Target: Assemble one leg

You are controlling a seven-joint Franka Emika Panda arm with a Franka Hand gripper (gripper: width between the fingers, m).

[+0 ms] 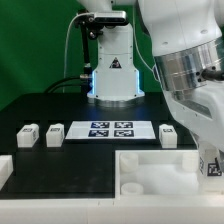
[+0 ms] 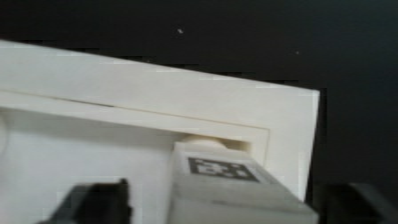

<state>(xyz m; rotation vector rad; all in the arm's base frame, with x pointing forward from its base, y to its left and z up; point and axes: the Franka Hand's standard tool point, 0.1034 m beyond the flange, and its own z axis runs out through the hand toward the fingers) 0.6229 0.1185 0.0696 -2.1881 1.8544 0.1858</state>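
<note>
In the wrist view a leg (image 2: 228, 185), a small white block with a black-and-white marker on its face, stands between my two fingers (image 2: 98, 203), which stand open around it. Its far end sits at the inner corner of the large white tray (image 2: 107, 95). My gripper (image 2: 228, 208) is opening around this leg. In the exterior view the gripper (image 1: 208, 160) is low at the right edge, over the tray's (image 1: 150, 180) right end, and this leg's marker (image 1: 212, 168) shows there. Three more legs lie on the table (image 1: 27, 133), (image 1: 54, 133), (image 1: 168, 135).
The marker board (image 1: 110, 129) lies flat in the middle of the black table. A white tagged stand with a blue light (image 1: 113, 75) stands behind it. A white block (image 1: 4, 172) lies at the exterior view's left edge. The arm's body fills the upper right.
</note>
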